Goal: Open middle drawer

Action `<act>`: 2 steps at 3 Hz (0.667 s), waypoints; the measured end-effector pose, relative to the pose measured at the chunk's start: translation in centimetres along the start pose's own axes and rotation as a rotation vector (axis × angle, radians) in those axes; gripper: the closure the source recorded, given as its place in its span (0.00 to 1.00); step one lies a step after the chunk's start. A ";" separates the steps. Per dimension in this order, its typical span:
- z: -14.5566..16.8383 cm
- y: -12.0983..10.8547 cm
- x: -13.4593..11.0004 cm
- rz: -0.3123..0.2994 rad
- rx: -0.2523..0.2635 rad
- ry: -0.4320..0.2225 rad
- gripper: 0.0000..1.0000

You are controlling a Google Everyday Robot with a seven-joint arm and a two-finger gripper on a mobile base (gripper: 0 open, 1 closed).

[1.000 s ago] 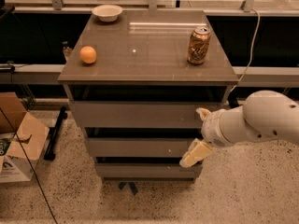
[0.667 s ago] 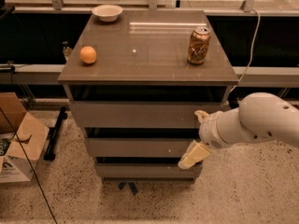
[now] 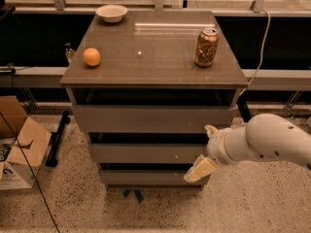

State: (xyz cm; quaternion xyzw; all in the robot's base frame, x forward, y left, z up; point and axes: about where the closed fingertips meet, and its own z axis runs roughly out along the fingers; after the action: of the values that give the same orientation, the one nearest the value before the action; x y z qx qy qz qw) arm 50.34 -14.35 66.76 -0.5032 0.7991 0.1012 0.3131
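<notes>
**Gripper at right end of middle drawer front**

Jaws are spread wide. The gripper is at the right end of the middle drawer, with one pale finger up by the dark gap above the panel and the other low, over the gap beneath. Contact with the panel: cannot tell. The white arm comes in from the right edge of the view.

The middle drawer is the second of three grey fronts in the cabinet, between the top drawer and the bottom drawer. Only its flat front shows.

On the cabinet top: a can upright near the right side, an orange near the left edge, a bowl at the back left (all three well apart). A cardboard box is on the floor to the left.
</notes>
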 end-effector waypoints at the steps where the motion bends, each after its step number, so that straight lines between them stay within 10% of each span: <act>1: 2.7 -0.8 1.4 0.024 0.018 -0.031 0.00; 2: 6.7 -1.7 4.3 0.102 0.004 -0.063 0.00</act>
State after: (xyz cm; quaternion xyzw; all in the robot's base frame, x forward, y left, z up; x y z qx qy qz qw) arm 53.24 -15.13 59.18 -0.4576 0.8136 0.1311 0.3338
